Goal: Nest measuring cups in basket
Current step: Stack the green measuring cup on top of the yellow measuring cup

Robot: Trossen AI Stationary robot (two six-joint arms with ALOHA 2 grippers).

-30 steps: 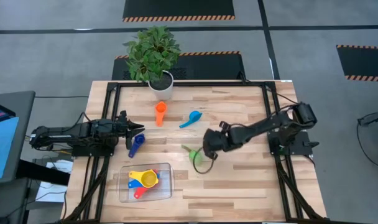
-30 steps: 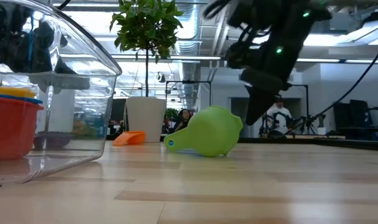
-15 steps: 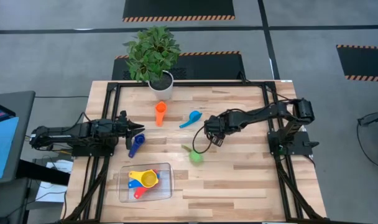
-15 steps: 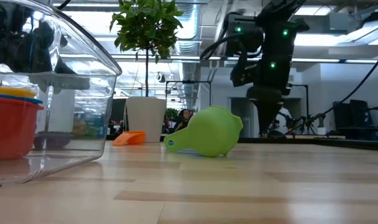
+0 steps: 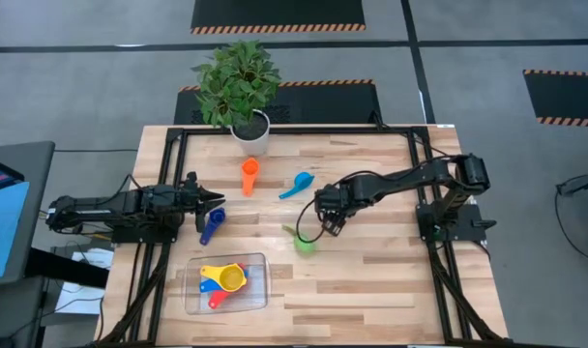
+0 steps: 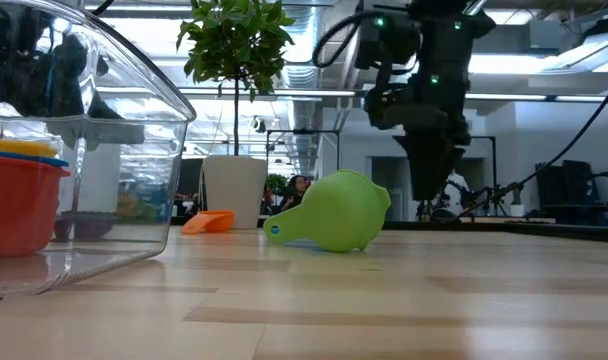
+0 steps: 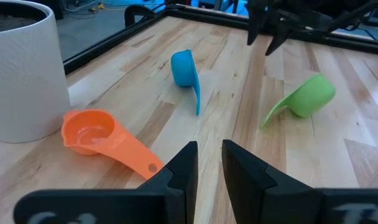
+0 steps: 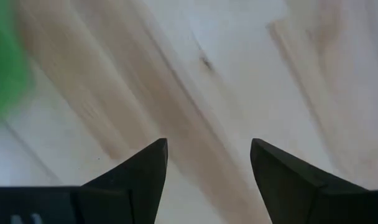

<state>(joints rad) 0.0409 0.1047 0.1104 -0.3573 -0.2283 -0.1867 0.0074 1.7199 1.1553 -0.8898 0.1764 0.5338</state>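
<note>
1. High view: right hand (image 5: 325,222) hovers just beside the green plastic measuring cup (image 5: 301,242) lying on the wooden tabletop (image 5: 371,280); clear plastic basket (image 5: 258,295) holds nested cups.
2. Right wrist view: fingers (image 8: 136,171) wide apart, empty. Advise centring over the cup's handle before closing.
3. Left wrist view: left hand (image 7: 205,165) nearly closed, empty, idle.

A lime-green cup (image 5: 303,243) is lying on the pale, striped-grain wooden table (image 5: 371,280), with an orange cup (image 5: 249,176) and a light blue cup (image 5: 297,184) showing nearby. A dark blue cup (image 5: 211,225) is sitting by the black left gripper (image 5: 215,201). Yellow, red and blue cups (image 5: 223,280) are showing through the clear basket (image 5: 260,290), and a green leafy plant is standing in a white pot (image 5: 251,131).
</note>
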